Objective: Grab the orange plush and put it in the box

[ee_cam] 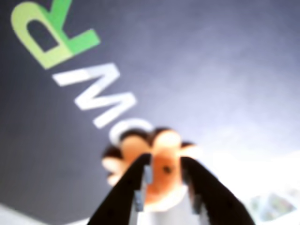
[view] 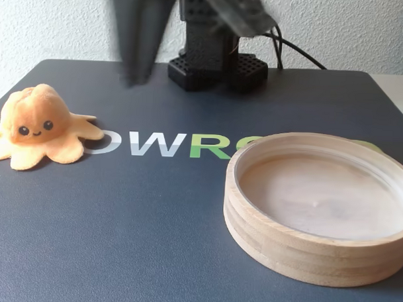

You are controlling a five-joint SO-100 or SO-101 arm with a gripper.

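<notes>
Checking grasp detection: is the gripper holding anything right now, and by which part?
Nothing held. The orange plush sits on the mat, untouched in the fixed view. In the wrist view the gripper is open, its fingers framing the plush from a distance.

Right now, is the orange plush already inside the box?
No, in the fixed view the orange plush sits on the dark mat at the left, apart from the box, which holds nothing.
</notes>
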